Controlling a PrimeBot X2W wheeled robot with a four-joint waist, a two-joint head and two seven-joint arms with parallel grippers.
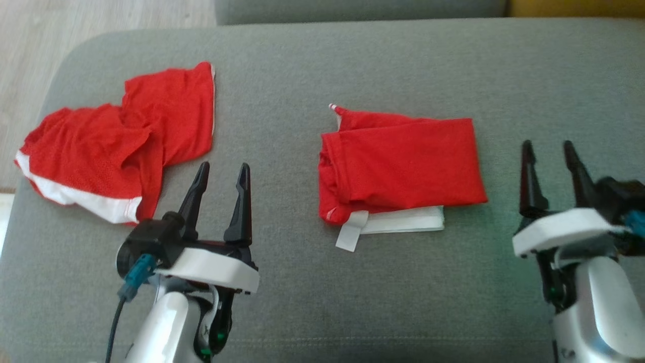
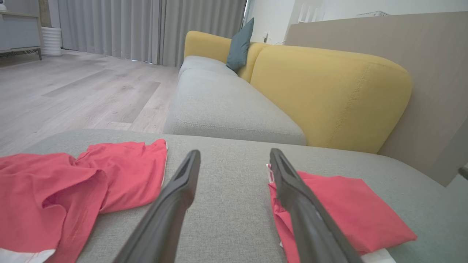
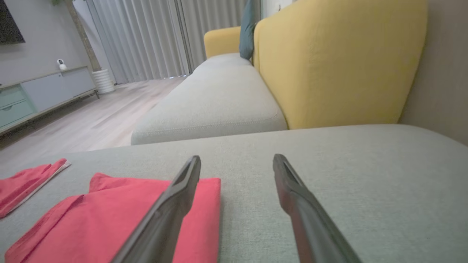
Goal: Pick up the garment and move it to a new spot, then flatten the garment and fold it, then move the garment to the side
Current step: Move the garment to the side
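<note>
Head view: the folded red garment (image 1: 403,164) lies crosswise between my left gripper (image 1: 224,165) and right gripper (image 1: 547,144), both spread wide, empty; right sits nearer.

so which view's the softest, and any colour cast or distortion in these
Head view: softest overall, the folded garment an oversaturated red, a faint green cast on the cushion by the right gripper. Left wrist view: sharper, reds washed to pink. Right wrist view: wide-angle stretch tilts the yellow backrest.
</note>
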